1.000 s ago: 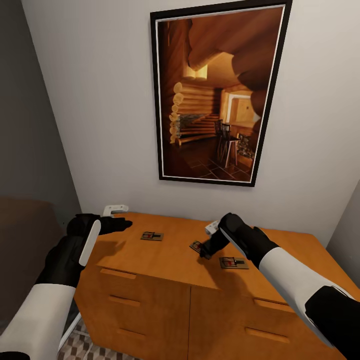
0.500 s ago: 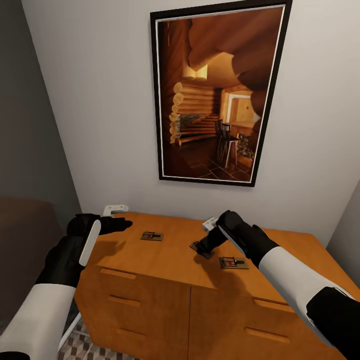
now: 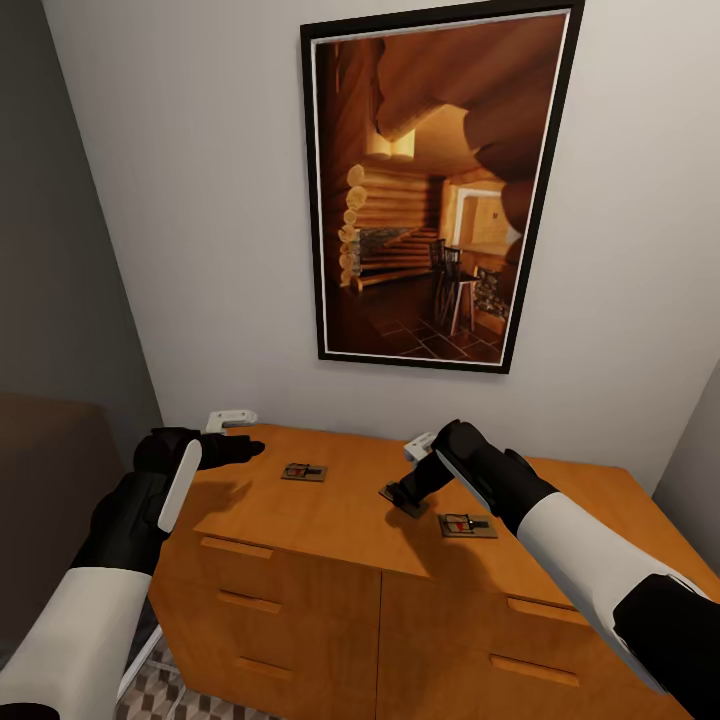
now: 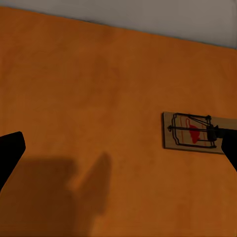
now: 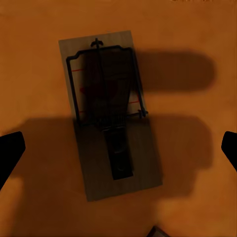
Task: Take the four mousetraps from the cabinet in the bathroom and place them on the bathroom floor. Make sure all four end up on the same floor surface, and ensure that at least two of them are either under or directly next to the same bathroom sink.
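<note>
Lying flat on smooth orange-brown wooden cabinet (image 3: 330, 520): rectangular wooden mousetraps (image 5: 109, 114), dark wire, red mark, no legible writing; right claw (image 5: 118, 148) released above one; left claw (image 4: 118, 153) released

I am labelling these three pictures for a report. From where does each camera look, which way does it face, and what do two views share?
Head view: from the robot's head, looking forward and down at the cabinet and framed picture; both arms show, left pincer, right pincer.
Left wrist view: near the left pincer, facing the cabinet top; dark fingertips at the edges.
Right wrist view: above a mousetrap, facing down; open fingertips.
Shared: head and left wrist views show the left mousetrap.
</note>
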